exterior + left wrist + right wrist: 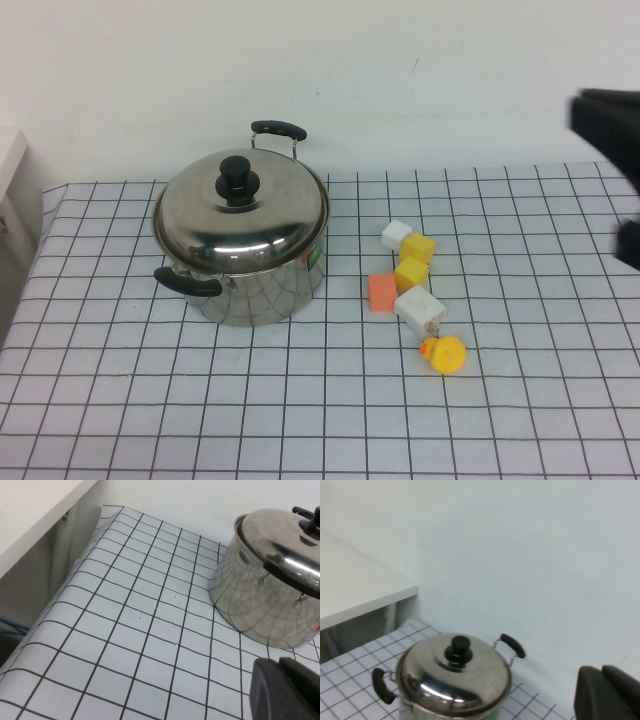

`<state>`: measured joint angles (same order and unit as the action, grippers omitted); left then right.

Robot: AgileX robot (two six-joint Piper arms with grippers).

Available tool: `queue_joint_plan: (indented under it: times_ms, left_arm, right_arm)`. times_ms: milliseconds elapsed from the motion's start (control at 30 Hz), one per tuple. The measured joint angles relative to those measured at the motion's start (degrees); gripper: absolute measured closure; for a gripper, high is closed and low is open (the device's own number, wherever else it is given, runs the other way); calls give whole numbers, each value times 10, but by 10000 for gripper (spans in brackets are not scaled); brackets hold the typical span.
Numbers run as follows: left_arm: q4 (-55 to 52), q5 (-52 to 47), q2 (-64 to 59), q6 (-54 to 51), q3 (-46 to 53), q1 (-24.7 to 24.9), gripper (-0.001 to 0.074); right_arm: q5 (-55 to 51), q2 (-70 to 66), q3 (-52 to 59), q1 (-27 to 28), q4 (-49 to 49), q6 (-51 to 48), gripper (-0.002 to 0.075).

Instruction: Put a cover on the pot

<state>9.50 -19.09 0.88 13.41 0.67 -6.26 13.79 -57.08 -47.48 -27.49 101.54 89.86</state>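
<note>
The shiny steel pot [262, 285] stands on the checked cloth at the left centre, with black loop handles front left and back right. The domed steel lid [240, 215] with a black knob [238, 178] sits on the pot's rim. My left gripper [279, 666] is shut and empty, low over the cloth on the pot's left side; the pot [255, 605] and lid [280, 535] show beyond it. My right gripper [601, 672] is shut and empty, raised well to the right of the pot; its arm [612, 125] shows at the right edge.
Right of the pot lie a white block [397, 234], two yellow blocks [418, 247], an orange block [382, 292], another white block [420, 308] and a yellow duck [443, 353]. A white shelf [30, 515] stands past the table's left edge. A wall stands behind.
</note>
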Motion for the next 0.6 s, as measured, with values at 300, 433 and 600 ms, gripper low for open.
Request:
queue_joint_plan:
  times_ms: [300, 433, 600]
  left_arm:
    - [0, 0, 0, 0, 0, 0, 738]
    - [0, 0, 0, 0, 0, 0, 738]
    - [0, 0, 0, 0, 0, 0, 738]
  right_arm:
    - [-138, 179, 163, 0, -299, -327, 726]
    - [-323, 269, 213, 1, -650, -703, 726]
    - [-450, 394, 275, 26, -798, -816, 726]
